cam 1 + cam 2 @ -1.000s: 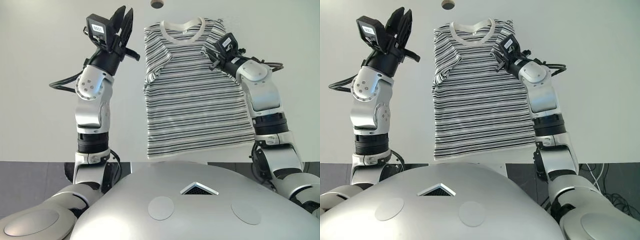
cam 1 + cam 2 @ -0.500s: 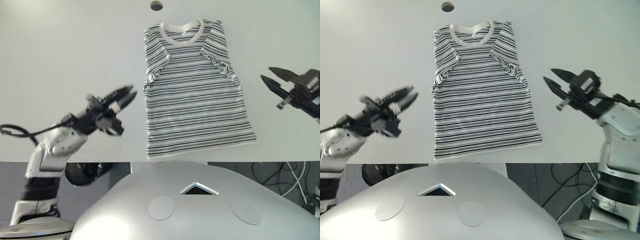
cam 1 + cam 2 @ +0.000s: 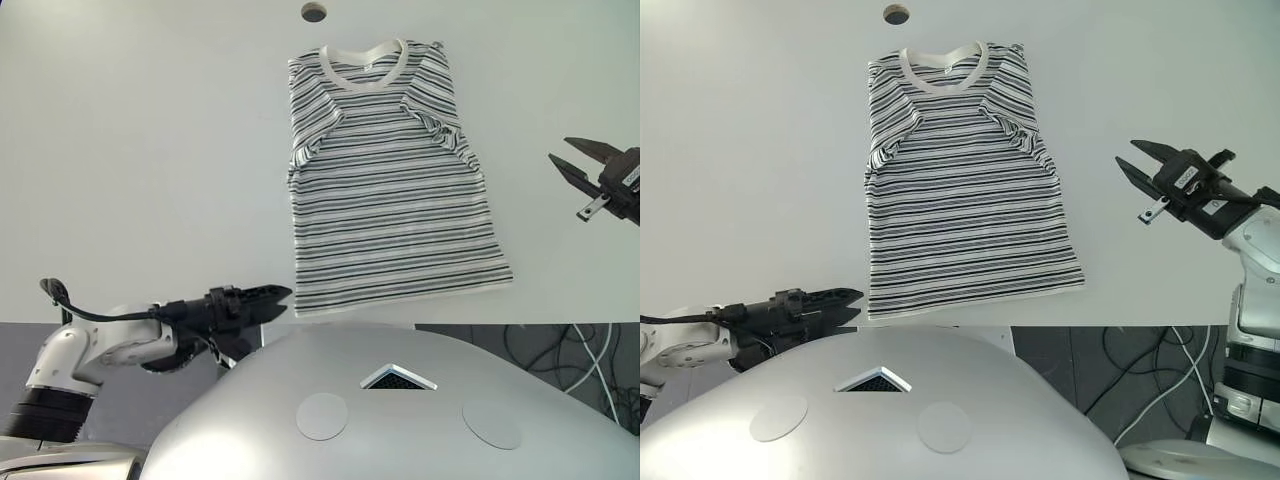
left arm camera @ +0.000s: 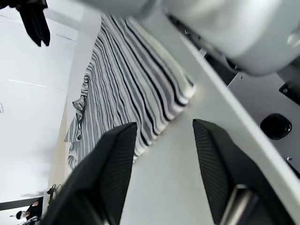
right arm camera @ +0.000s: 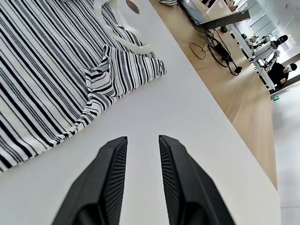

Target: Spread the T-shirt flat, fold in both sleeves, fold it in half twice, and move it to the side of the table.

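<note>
White table [image 3: 150, 150] holds the T-shirt [image 3: 390, 210], sleeves [image 3: 306, 150] folded; left gripper [image 3: 275, 300] parted at near edge; right gripper [image 3: 1127, 154] spread, arm cropped.

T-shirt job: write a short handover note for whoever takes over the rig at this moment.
Left gripper: open, empty, low at the near edge of the table, beside the hem corner of the T-shirt.
Right gripper: open, empty, above the table to the right of the T-shirt.
Done: T-shirt flat mid-table, collar far, left sleeve and right sleeve folded in.
Left to do: fold in half twice, move to the table's side.
</note>
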Motion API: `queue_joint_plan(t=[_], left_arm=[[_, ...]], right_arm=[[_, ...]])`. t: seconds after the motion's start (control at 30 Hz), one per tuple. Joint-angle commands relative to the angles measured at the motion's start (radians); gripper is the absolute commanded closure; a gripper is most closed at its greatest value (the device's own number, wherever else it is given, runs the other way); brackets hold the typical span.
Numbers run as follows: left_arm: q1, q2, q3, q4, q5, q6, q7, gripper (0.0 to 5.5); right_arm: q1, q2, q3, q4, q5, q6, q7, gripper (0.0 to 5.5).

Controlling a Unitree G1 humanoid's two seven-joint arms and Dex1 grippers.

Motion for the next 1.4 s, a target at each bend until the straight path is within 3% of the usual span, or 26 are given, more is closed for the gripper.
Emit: queue_joint_plan(t=[0.03, 0.23, 0.7, 0.9, 1.03, 1.17, 1.4], left_arm=[[0.011, 0.058, -0.042, 0.037, 0.044, 0.005, -0.040, 3.31], [-0.096, 0.043, -0.119, 0.026, 0.057, 0.026, -0.068, 3.31], [-0.194, 0.019, -0.208, 0.127, 0.255, 0.040, 0.086, 3.31], [-0.215, 0.040, -0.258, 0.152, 0.250, 0.043, 0.092, 4.21], [-0.203, 0.048, -0.265, 0.151, 0.245, 0.053, 0.106, 4.52], [-0.217, 0.052, -0.283, 0.166, 0.245, 0.054, 0.104, 4.73], [-0.212, 0.074, -0.274, 0.172, 0.238, 0.066, 0.122, 5.19]], right_arm=[[0.009, 0.004, 0.012, -0.053, 0.009, 0.019, -0.010, 4.22], [-0.018, 0.014, 0.049, -0.095, 0.023, 0.057, -0.019, 4.22], [0.010, 0.015, 0.073, -0.120, 0.031, 0.049, -0.021, 4.22], [0.056, -0.031, 0.063, -0.039, -0.044, 0.018, -0.020, 4.22], [0.170, -0.147, 0.056, 0.092, -0.209, -0.226, 0.009, 4.22], [0.240, -0.161, 0.071, 0.070, -0.217, -0.312, 0.026, 4.22], [0.308, -0.225, 0.103, 0.073, -0.446, -0.535, -0.037, 4.22]])
